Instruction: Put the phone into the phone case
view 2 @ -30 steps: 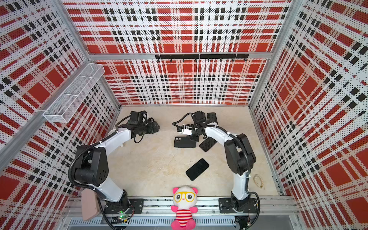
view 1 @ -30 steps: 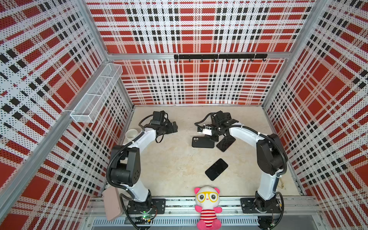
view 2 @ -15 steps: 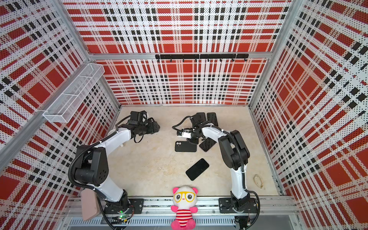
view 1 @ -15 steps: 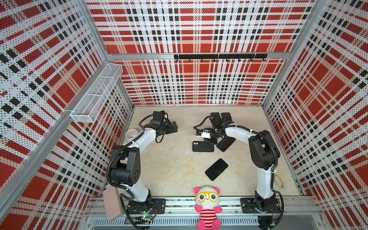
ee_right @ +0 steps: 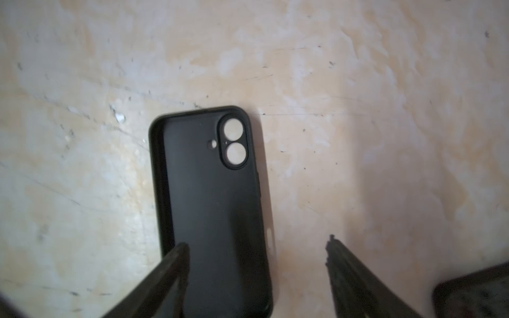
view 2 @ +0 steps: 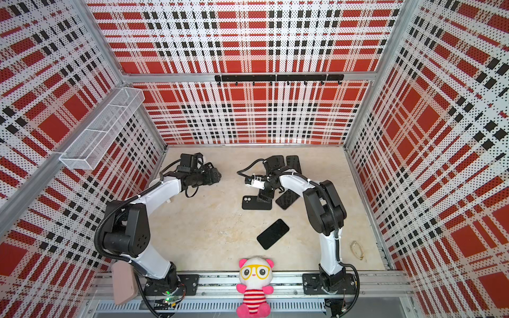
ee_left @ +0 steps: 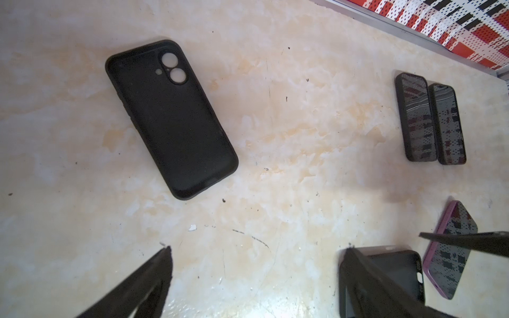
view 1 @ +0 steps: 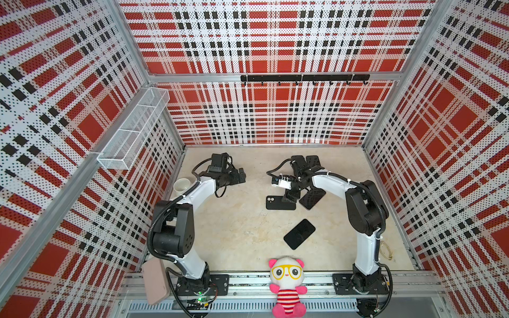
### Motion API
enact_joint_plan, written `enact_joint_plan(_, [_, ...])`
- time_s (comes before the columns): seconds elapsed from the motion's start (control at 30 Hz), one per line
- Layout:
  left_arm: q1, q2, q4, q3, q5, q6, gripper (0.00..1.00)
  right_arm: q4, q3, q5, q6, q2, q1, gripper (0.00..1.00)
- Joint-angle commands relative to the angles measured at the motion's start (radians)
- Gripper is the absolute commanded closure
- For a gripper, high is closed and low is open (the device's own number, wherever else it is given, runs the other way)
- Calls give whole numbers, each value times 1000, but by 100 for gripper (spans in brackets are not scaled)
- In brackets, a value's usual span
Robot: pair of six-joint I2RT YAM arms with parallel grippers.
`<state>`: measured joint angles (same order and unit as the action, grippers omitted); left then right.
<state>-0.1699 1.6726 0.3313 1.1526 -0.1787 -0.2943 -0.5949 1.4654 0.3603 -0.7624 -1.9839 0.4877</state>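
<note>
Black phone case (view 1: pixel 276 205) flat on table (view 1: pixel 234 220), open side up, camera cut-outs at 9 o'clock end. Bare phone (view 1: pixel 299 234) screen-up at 5 o'clock, apart. Over case's 3 o'clock end: right gripper (ee_right: pixel 257 245), fingers (ee_right: pixel 172 275) spread, gripping nothing; second ago pinched shut there. Case since slid slightly toward 6 o'clock. Well off at 10 o'clock, left gripper (ee_left: pixel 257 249) spread wide, empty, unchanged. Purple-cased phone (view 1: pixel 314 198) near at 3 o'clock; bare table at 9 and 6 o'clock.

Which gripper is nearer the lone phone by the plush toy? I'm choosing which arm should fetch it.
Right. The right gripper hovers open over the black case just behind the phone; the left gripper sits farther away, toward the back left.
</note>
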Motion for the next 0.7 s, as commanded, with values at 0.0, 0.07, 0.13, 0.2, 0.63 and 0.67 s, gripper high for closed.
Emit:
enact_joint_plan(0.0, [-14,-35,5,15,9,43,2,-16,29,-8,180,114,-3,3])
enact_joint_plan(0.07, [-24,-31,6,18,16,50,2,-22,27,-55,294,162,1,0])
enact_joint_plan(0.13, [-48,-14,6,36,3,52,2,-60,41,-126,421,209,1,0])
enact_joint_plan(0.2, [-69,11,43,89,5,70,2,-64,32,-177,537,260,-3,0])
enact_joint_plan(0.63, [-262,2,141,113,111,200,2,-441,23,-673,1547,387,-24,0])
enact_joint_plan(0.67, [-267,-11,142,113,119,199,2,-476,32,-676,1583,364,-30,0])
